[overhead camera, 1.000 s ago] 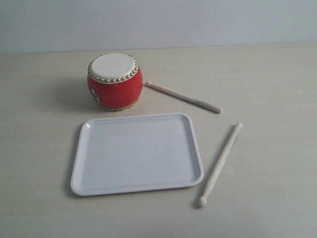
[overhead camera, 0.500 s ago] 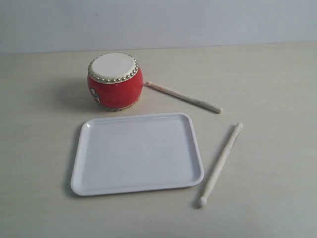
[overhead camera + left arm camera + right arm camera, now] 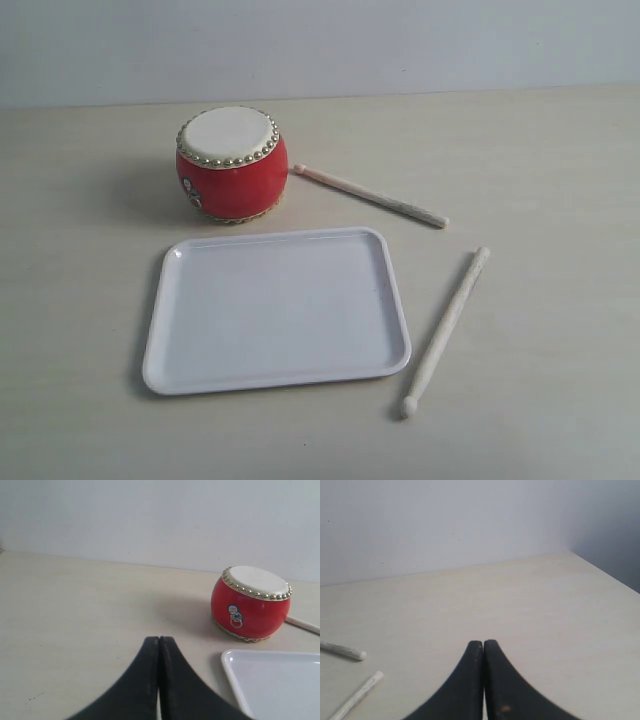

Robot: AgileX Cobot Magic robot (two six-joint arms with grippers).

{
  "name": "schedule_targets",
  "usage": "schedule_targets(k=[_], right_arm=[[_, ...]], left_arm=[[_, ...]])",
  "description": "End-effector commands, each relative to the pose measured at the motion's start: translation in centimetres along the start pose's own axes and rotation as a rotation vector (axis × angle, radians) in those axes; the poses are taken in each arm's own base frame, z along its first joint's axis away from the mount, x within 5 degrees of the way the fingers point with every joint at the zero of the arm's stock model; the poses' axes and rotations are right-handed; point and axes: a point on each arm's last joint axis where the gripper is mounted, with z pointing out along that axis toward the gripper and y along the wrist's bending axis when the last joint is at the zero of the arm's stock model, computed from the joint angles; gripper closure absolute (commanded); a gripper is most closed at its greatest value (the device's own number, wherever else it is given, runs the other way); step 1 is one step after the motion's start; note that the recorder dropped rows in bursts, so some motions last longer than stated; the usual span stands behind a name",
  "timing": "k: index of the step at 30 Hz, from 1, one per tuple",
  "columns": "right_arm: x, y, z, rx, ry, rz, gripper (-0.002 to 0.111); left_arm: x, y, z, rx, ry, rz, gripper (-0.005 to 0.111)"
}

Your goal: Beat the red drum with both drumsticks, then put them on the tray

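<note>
Both arms idle at the start of a drumming task, nothing in hand: the left fingers and the right fingers are each pressed together and empty, well above the pale counter. Neither arm shows in the exterior view.

Nearest lies the near drumstick, bead tip beside the near right corner of the tray, its long axis slanting away to the far right. The white tray is bare. Beyond it the far drumstick runs from just beside the right flank of the red drum out to the right and slightly nearer. The drum stands upright at the far left, just beyond the tray's far rim.

One stick lies right of the tray and the other beyond its far rim, well apart from each other, so the right arm looks the closer to each; the left arm would have to reach across tray or drum. Open counter surrounds both sticks, leaving room for a grip from above across each shaft.
</note>
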Motion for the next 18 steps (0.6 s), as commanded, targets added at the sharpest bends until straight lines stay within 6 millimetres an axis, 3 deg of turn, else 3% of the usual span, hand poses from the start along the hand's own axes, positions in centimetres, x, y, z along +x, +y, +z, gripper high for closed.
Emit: schedule_targets(k=[1,18], right_arm=[[0.03,-0.02,0.01,0.003,-0.012,0.003,0.108],[-0.55,0.01,-0.01,0.001,-0.076,-0.023,0.108]], left_arm=[[0.07,0.03,-0.02,-0.003,-0.004,0.006,0.107],[0.07,0.03,-0.02,-0.003,-0.004,0.006,0.107]])
